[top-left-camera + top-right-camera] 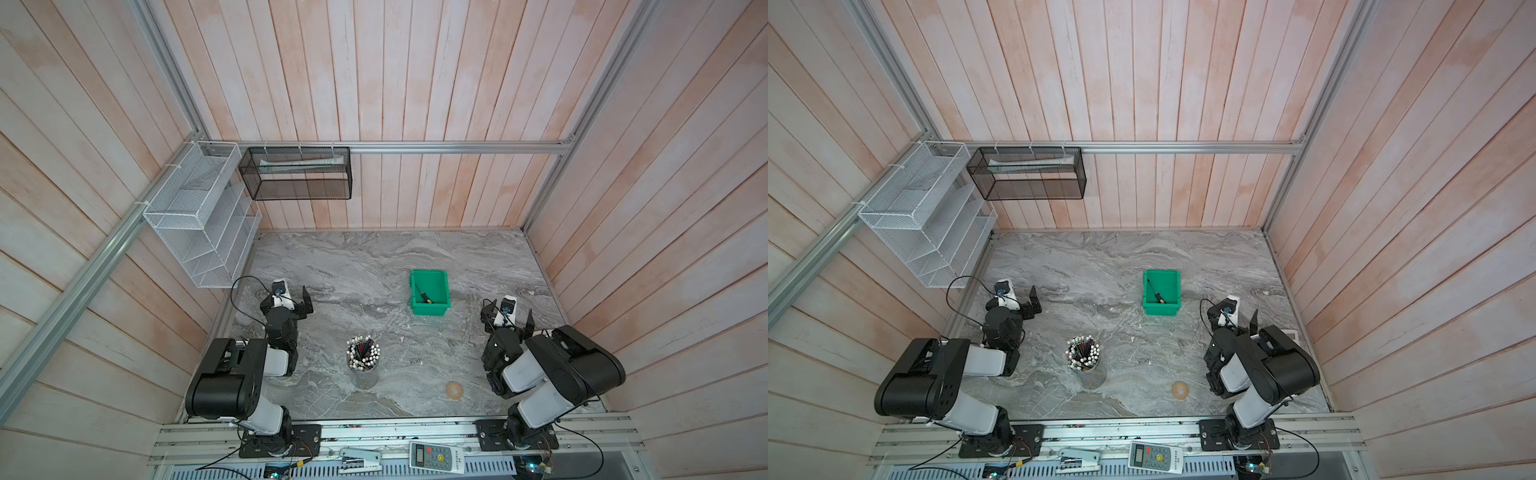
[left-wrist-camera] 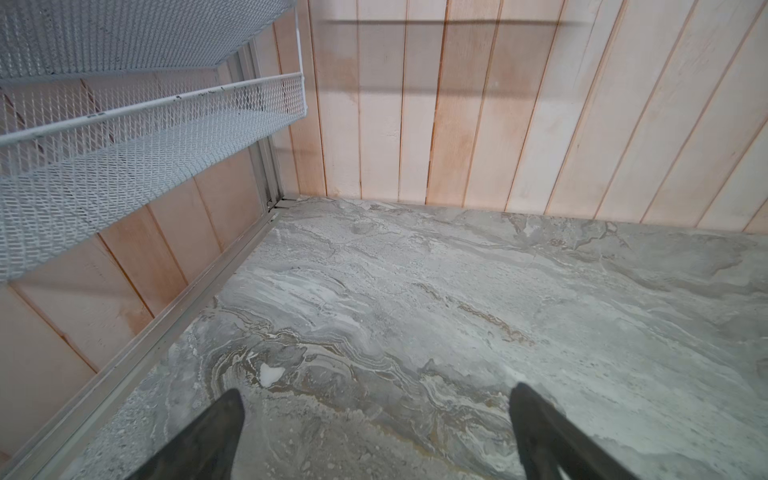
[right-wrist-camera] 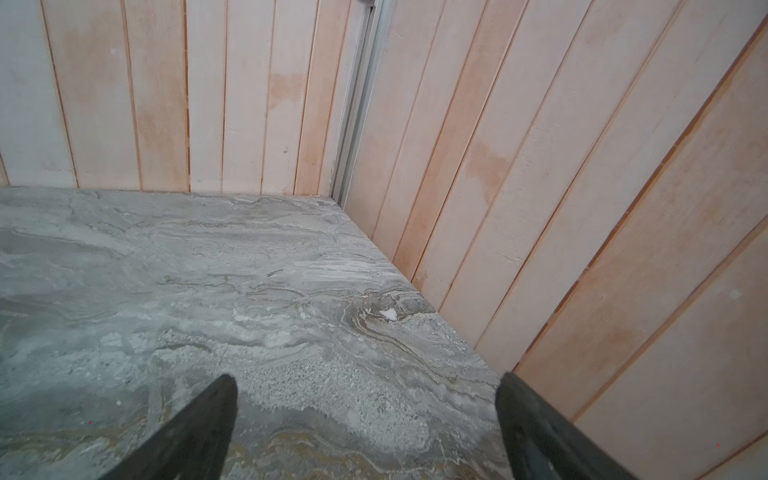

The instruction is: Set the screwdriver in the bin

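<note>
White wire rack (image 1: 199, 216): hangs on the left wall above the table's edge, out of my working area.
Left tool (image 2: 376, 395): fingers spread wide with nothing between them. I read it as parked low over the table (image 2: 457, 291) beside the rack, where it blocks nothing.
Pen cup (image 1: 363, 357): upright near the front middle, well apart from the bin (not my concern).
Bin (image 1: 430, 309): on the table right of centre, open side up, on the right arm's side.
Screwdriver (image 1: 424, 296): lies inside the bin on its floor, so I judge the job done. The long axis runs diagonally, with the shaft tip toward the bin's far-left corner and the black-and-yellow handle toward its near-right side.
Right tool (image 3: 365, 382): spread wide and empty, over the table by the right wall, well apart from the bin. It looks like a parked pose to me.
</note>
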Robot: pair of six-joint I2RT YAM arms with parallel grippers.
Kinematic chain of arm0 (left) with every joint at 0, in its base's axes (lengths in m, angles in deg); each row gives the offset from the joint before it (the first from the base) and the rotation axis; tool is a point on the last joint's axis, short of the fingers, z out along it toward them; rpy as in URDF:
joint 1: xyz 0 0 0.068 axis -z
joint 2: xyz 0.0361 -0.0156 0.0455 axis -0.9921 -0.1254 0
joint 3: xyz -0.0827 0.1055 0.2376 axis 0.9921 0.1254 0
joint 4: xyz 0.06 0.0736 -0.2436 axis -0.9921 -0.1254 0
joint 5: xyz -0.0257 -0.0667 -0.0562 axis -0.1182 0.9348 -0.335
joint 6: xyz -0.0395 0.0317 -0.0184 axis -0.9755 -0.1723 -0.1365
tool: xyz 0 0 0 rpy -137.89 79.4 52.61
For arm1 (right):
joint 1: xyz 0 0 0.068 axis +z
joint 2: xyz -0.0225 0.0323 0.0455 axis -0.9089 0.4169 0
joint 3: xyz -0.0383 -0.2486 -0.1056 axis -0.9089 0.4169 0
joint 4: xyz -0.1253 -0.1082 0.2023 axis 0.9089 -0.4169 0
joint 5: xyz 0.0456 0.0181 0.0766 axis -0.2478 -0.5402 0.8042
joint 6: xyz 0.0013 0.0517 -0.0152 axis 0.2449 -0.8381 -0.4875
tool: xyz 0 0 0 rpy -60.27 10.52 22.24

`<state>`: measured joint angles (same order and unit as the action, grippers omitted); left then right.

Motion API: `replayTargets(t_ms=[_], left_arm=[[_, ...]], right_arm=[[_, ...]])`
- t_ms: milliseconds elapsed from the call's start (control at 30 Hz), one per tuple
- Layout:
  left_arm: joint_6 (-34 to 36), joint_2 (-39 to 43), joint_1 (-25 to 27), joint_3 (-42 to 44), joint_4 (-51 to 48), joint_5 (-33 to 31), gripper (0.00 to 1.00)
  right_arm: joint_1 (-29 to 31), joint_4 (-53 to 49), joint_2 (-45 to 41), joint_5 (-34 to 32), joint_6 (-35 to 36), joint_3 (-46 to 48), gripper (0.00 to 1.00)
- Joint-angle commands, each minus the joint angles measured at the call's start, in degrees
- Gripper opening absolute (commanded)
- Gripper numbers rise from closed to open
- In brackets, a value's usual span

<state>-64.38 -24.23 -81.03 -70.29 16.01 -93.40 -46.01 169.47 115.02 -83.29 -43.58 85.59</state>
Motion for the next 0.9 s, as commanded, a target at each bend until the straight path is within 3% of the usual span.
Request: replayTargets(t_ms=[0, 167, 333, 400, 433, 500, 533, 633, 867], left_arm=[[-0.4, -0.1, -0.2, 0.2, 1.3, 1.0, 1.00], [-0.4, 0.0, -0.2, 0.2, 1.1, 1.0, 1.00], [-0.4, 0.1, -0.1, 0.3, 1.3, 0.9, 1.00], [-0.3, 0.1, -0.1, 0.3, 1.3, 0.9, 1.00], [-0.3, 0.0, -0.2, 0.3, 1.3, 0.9, 1.00], [-0.2, 0.0, 0.0, 0.4, 1.4, 0.7, 1.00], [-0.2, 0.0, -0.1, 0.4, 1.5, 0.7, 1.00], [-0.2, 0.0, 0.0, 0.4, 1.4, 0.8, 1.00], [-0.3, -0.1, -0.1, 0.3, 1.2, 0.7, 1.00]], right_arm=[[-2.5, 6.7, -2.9, 3.8, -6.4, 1.0, 0.98], [-8.5, -4.0, -7.6, 13.0, -13.0, 0.2, 0.98], [-12.7, -12.8, -6.1, 26.8, -13.7, -4.2, 0.98], [-12.9, -6.7, -1.5, 27.0, -11.7, -4.6, 0.98], [-13.1, -15.3, -4.1, 27.8, -14.3, -6.1, 0.98], [-13.6, -9.7, -1.9, 28.5, -12.6, -5.4, 0.98], [-13.7, -15.0, -3.4, 28.9, -14.1, -6.5, 0.98], [-13.9, -17.0, -3.0, 28.5, -14.5, -7.9, 0.98], [-14.4, -16.0, -2.7, 29.0, -14.4, -7.7, 0.98]])
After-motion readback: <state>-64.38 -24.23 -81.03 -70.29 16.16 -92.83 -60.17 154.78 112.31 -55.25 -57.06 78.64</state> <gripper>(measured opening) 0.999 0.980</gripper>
